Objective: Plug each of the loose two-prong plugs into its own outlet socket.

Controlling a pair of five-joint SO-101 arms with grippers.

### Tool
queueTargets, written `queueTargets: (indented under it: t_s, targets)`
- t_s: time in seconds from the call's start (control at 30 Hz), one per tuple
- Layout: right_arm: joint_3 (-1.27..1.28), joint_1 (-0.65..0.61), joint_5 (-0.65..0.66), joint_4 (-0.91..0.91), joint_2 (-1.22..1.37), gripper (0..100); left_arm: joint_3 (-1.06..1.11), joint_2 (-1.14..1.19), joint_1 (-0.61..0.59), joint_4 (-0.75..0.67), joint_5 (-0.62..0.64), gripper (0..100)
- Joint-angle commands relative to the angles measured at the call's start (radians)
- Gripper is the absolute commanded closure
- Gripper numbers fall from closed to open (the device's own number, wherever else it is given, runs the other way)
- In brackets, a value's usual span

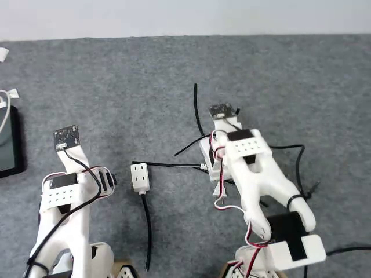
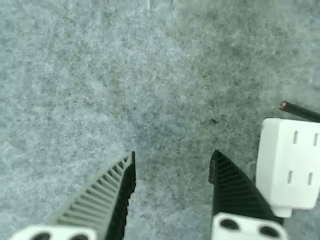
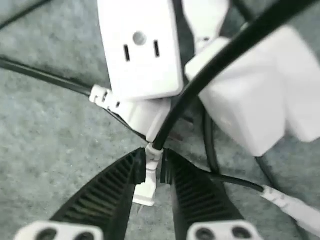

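My right gripper (image 3: 152, 161) is shut on a small white two-prong plug (image 3: 146, 192), whose black cord (image 3: 210, 75) runs up and away between the fingers. Just beyond it lies a white outlet block (image 3: 140, 50) with a socket facing up, and a second white block (image 3: 260, 105) sits beside that. My left gripper (image 2: 173, 157) hangs open over bare grey carpet, close beside a white outlet strip (image 2: 290, 165) and apart from it. From above, this strip (image 1: 139, 177) lies between the two arms, with the left gripper (image 1: 107, 179) just to its left.
Black cords (image 1: 174, 164) cross the carpet around the right arm (image 1: 249, 156), and one cord (image 1: 147, 231) trails from the strip toward the front edge. A dark tablet-like device (image 1: 8, 145) lies at the far left.
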Motion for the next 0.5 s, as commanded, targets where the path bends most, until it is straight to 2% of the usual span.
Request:
queueTargets:
  t_s: [0.0,0.3,0.47]
  targets:
    - [0.006,-0.030,-0.011,-0.042,-0.045,93.0,-0.005,-0.023,-0.002,-0.026,-0.011,77]
    - [0.000,-0.033,-0.052,-0.074,0.031,92.9,-0.005,-0.023,-0.002,-0.026,-0.011,77]
    - [-0.054,-0.051,-0.054,-0.035,0.085,92.9,-0.005,-0.023,-0.002,-0.026,-0.011,77]
